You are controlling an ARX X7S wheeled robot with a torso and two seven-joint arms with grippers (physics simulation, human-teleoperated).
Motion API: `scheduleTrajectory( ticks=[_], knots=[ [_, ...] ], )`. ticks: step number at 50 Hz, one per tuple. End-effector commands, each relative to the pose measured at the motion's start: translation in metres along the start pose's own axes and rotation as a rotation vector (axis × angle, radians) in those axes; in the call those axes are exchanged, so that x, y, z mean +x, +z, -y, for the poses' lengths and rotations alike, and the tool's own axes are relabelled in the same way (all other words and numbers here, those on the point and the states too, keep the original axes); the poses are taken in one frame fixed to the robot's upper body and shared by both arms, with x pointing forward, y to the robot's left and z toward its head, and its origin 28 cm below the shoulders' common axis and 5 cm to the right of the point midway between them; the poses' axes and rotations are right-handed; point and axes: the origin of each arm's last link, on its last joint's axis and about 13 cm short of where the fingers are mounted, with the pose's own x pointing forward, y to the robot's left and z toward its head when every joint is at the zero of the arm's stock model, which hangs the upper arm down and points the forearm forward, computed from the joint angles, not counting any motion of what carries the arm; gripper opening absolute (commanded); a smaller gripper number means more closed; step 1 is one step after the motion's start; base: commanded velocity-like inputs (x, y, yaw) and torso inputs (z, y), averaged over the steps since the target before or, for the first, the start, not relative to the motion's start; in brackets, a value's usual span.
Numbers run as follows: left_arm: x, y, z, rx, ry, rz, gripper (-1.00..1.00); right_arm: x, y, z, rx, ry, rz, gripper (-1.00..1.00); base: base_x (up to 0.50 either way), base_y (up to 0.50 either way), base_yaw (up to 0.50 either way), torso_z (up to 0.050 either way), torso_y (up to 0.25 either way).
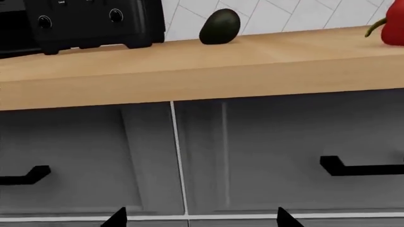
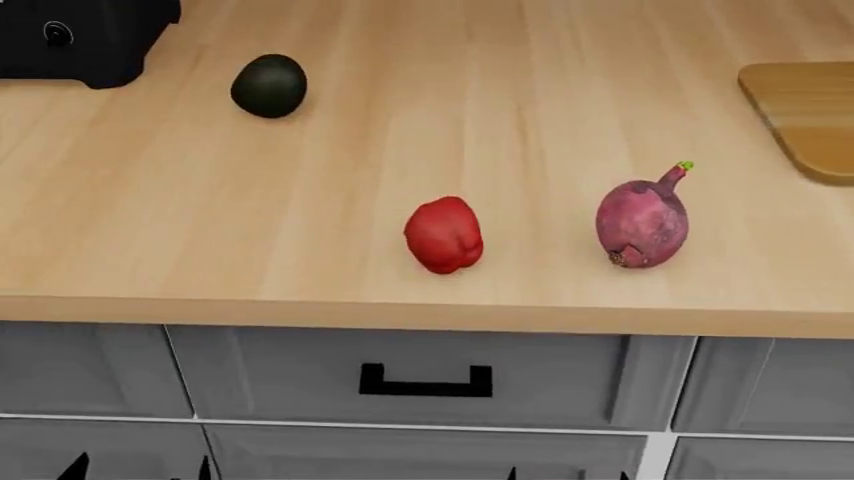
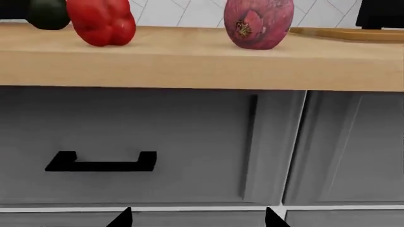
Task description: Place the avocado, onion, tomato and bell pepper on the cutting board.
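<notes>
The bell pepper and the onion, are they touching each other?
Apart. The head view shows bare countertop between the bell pepper and the onion.

No text, label, brand, number or sign can be read in any of the three views. The black appliance [image 1: 88, 23] at the worktop's [image 2: 400, 130] far left corner carries round knobs, and pale specks beside them in the left wrist view may be markings, but they are too small and blurred to make out. The avocado [image 2: 268, 85], bell pepper [image 2: 445, 234] and onion [image 2: 642, 220] bear no stickers or print on the sides that show. The cutting board [image 2: 807, 110] at the worktop's right edge shows only wood grain, and the grey drawer fronts [image 3: 145, 146] below are plain.
</notes>
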Motion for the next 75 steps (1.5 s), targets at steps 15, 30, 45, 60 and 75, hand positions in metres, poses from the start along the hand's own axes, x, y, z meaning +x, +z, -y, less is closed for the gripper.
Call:
scheduleTrajectory(
  ticks=[15,30,45,60,75],
  knots=[
    [0.005,0.073,-0.015,-0.004,0.0,0.035,1.0,-0.009,0.081,0.006,-0.116,0.018,0.056,1.0,0.0,0.0,0.0,0.0,0.0],
    [0.022,0.143,-0.029,0.017,-0.028,0.089,1.0,-0.002,0.157,0.024,-0.187,0.017,0.088,1.0,0.0,0.0,0.0,0.0,0.0],
    [0.06,0.221,-0.053,0.078,0.041,0.117,1.0,0.025,0.243,0.037,-0.244,0.107,0.075,1.0,0.0,0.0,0.0,0.0,0.0],
    [0.102,0.276,-0.063,0.108,0.029,0.029,1.0,0.052,0.308,0.046,-0.284,0.116,0.068,1.0,0.0,0.0,0.0,0.0,0.0],
    [0.115,0.306,-0.065,0.081,-0.01,0.024,1.0,0.05,0.332,0.052,-0.289,0.093,0.069,1.0,0.3,0.0,0.0,0.0,0.0]
  ],
)
